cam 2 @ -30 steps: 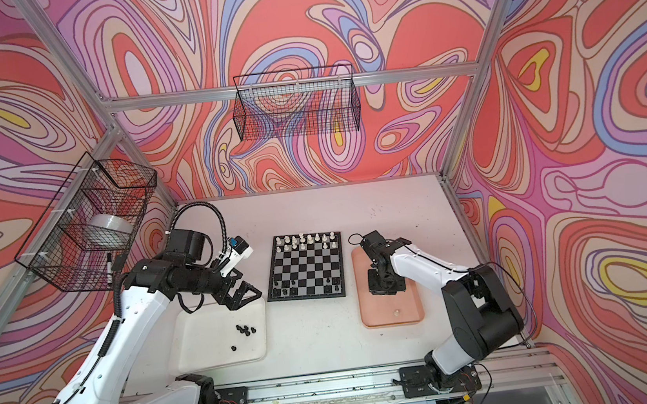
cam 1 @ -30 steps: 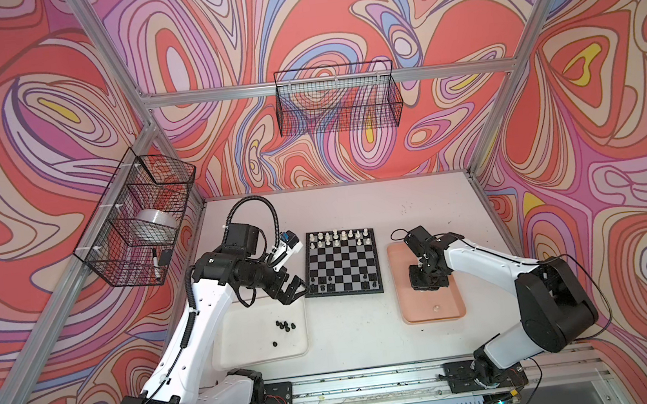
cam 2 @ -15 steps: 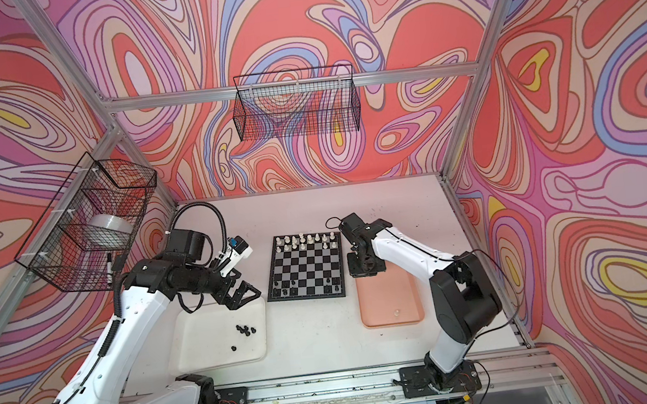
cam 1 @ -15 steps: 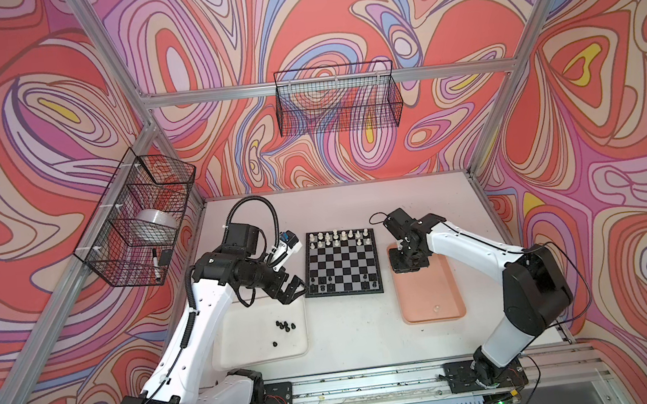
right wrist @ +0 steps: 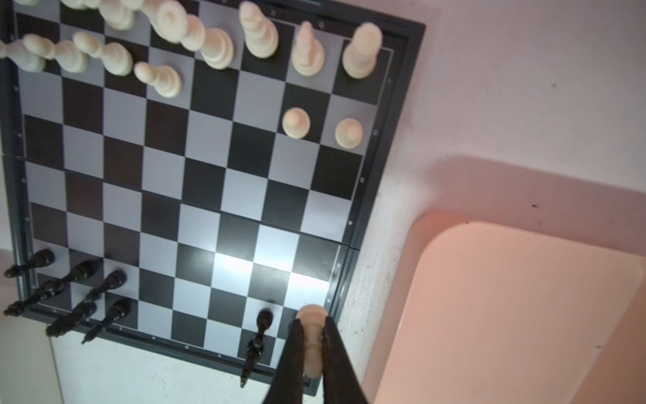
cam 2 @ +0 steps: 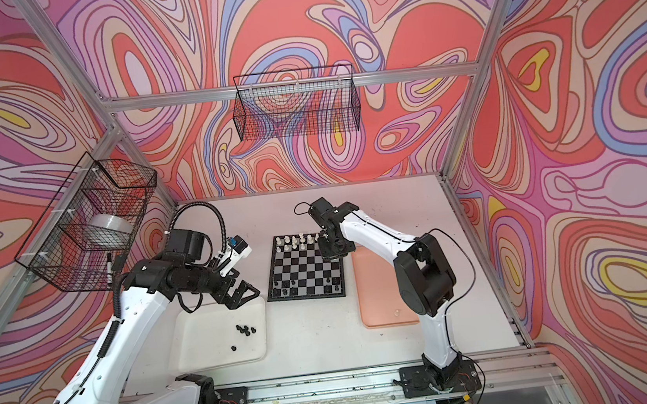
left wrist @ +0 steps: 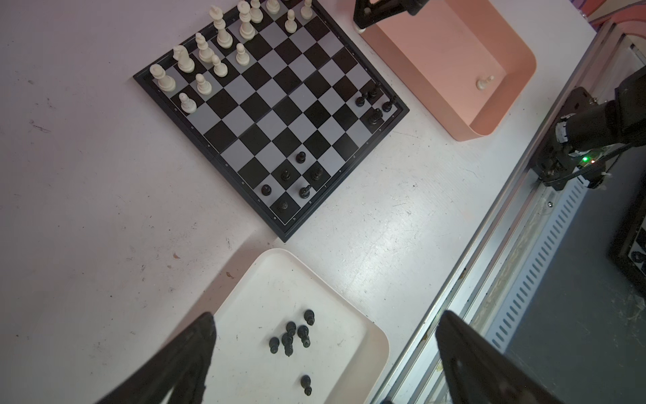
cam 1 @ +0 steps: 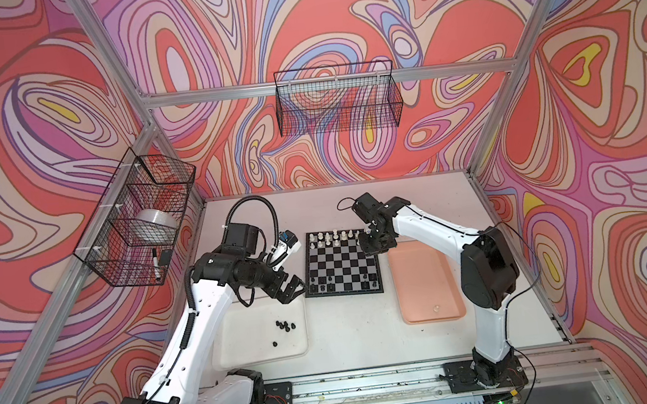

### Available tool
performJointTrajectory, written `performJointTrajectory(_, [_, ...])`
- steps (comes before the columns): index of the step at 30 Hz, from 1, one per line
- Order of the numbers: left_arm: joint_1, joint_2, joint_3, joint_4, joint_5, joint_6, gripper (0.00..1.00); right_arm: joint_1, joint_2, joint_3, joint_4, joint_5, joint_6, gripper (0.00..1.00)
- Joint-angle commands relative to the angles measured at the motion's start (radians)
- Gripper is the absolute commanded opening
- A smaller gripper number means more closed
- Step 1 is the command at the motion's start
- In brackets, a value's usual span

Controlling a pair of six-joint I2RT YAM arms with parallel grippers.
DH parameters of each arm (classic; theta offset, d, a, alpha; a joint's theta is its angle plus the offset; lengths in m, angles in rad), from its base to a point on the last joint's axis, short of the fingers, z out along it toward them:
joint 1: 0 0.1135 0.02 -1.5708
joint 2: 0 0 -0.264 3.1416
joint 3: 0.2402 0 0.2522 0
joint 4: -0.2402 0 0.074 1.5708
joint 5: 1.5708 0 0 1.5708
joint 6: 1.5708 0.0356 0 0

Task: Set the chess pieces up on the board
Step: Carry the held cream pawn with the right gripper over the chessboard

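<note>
The board (cam 1: 342,262) lies mid-table, seen too in the left wrist view (left wrist: 272,115). Cream-white chess pieces (cam 1: 333,236) stand on its far rows and black ones (cam 1: 324,287) on its near rows. My right gripper (cam 1: 373,243) hangs over the board's far right part, shut on a cream-white pawn (right wrist: 312,314) that sits between its fingers (right wrist: 295,349). My left gripper (cam 1: 292,290) stands open and empty above the far corner of the white tray (cam 1: 246,342). Several black pieces (left wrist: 292,335) lie loose in that tray.
A pink tray (cam 1: 424,278) right of the board holds one cream-white piece (cam 1: 435,308) lying near its front. Wire baskets hang on the left wall (cam 1: 140,226) and the back wall (cam 1: 337,99). A metal rail (cam 1: 374,386) runs along the table's front edge.
My right arm has swung from over the pink tray toward the far right of the board, carrying the cream-white pawn. The left arm has stayed still.
</note>
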Motion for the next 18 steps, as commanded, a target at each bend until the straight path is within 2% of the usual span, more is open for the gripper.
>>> performJointTrajectory(1, [-0.007,-0.021,-0.001,-0.006,-0.004,0.002,0.99,0.014,0.05,0.075,-0.022,-0.006,-0.026,0.07])
performJointTrajectory(18, [-0.006,-0.036,-0.011,-0.001,-0.007,0.003,0.99,0.04,0.257,0.308,-0.001,0.009,-0.064,0.07])
